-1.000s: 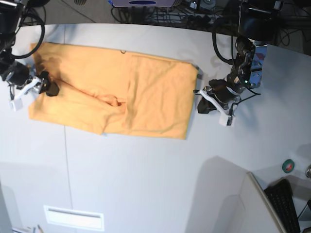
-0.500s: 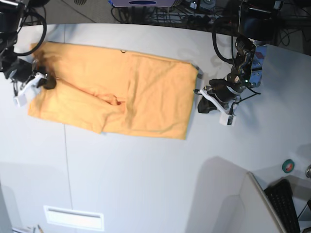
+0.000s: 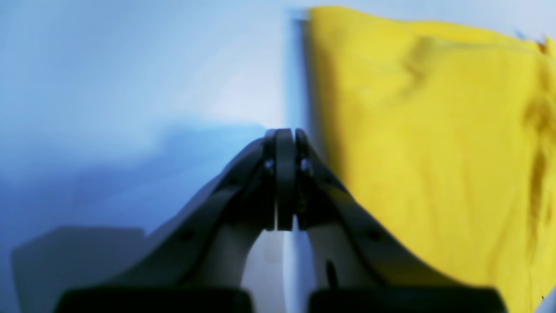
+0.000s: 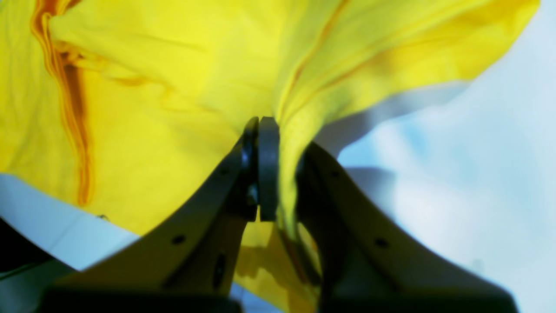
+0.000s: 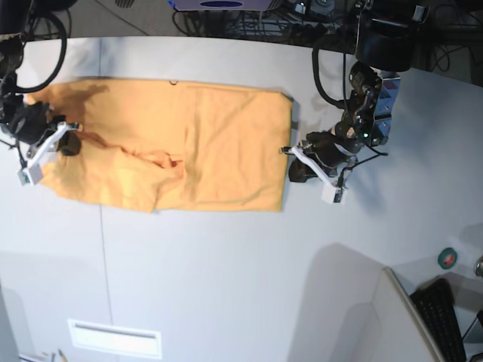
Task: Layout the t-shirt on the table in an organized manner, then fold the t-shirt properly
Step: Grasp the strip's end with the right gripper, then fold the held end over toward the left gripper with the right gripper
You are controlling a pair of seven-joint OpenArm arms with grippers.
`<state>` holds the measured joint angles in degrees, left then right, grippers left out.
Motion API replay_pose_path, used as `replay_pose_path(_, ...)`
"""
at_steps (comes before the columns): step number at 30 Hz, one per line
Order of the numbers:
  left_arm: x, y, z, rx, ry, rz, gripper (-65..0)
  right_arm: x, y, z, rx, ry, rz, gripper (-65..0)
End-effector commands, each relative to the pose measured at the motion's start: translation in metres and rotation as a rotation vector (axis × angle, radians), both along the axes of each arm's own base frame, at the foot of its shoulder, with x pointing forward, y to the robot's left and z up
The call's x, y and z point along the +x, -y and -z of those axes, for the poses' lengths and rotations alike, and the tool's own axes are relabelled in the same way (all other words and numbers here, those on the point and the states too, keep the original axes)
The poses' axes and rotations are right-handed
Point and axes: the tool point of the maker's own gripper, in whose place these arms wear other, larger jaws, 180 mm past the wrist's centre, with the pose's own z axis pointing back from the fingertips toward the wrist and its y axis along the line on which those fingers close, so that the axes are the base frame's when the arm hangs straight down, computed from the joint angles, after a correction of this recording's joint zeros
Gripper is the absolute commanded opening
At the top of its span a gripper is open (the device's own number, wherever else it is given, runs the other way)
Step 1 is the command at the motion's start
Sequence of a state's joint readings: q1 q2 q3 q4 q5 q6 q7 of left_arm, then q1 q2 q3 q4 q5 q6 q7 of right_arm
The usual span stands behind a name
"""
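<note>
The orange-yellow t-shirt [image 5: 196,143] lies spread across the far half of the white table [image 5: 226,279], with a rumpled fold near its middle. At the shirt's left end my right gripper [image 5: 68,143] is shut on a pinch of cloth. In the right wrist view the t-shirt [image 4: 173,87] rises in a ridge into the right gripper [image 4: 278,143]. My left gripper [image 5: 292,169] is shut and holds nothing, just off the shirt's right edge. The left wrist view shows the left gripper [image 3: 284,134] over bare table with the t-shirt [image 3: 434,152] beside it.
A thin dark seam [image 5: 100,249] runs down the table on the left. A white label plate [image 5: 115,338] sits near the front edge. At the lower right are a white panel [image 5: 362,317], a keyboard [image 5: 445,317] and a green tape roll [image 5: 448,257]. Cables line the back.
My right gripper closed on the shirt's left end, and the whole shirt slid left. The shut left gripper moved left alongside the shirt's right edge.
</note>
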<state>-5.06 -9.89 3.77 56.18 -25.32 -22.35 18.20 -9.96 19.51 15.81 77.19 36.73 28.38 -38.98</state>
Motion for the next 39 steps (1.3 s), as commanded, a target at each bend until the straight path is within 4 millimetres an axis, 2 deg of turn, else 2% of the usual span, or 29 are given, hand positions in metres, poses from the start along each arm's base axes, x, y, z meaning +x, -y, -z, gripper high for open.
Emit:
replay_pose_path(1,0.007,0.008,-0.005,0.007,0.014,0.024,-65.0,0.010,0.000,-0.015,-0.016,0.049,-0.010,-65.0)
replay_pose_path(4,0.008,0.026,-0.006,0.014,0.018,0.077,-65.0,0.013,-0.015,-0.027,-0.031,0.080,-0.037,-65.0)
replay_pose_path(10,0.007,0.029,0.000,0.059,0.002,0.063,-65.0,0.021,-0.039,-0.049,-0.050,0.110,-0.070,-65.0)
replay_pose_path(16,0.007,0.031,0.000,0.054,0.003,0.063,-65.0,0.026,-0.084,-0.064,-0.029,0.132,-0.155,-65.0)
replay_pose_path(23,0.006,0.031,0.000,0.057,0.003,0.066,-65.0,0.032,-0.140,-0.063,0.003,0.103,-0.223,-65.0)
replay_pose_path(30,0.004,0.030,0.001,0.058,-0.001,0.066,-65.0,0.028,-0.211,-0.065,0.056,0.075,-0.301,-65.0)
replay_pose_path(34,0.003,0.028,0.002,0.062,-0.002,0.067,-65.0,0.025,-0.235,-0.067,0.081,0.059,-0.309,-65.0)
replay_pose_path(39,0.003,0.028,0.002,0.062,-0.002,0.067,-65.0,0.025,-0.255,-0.072,0.097,0.033,-0.340,-65.0)
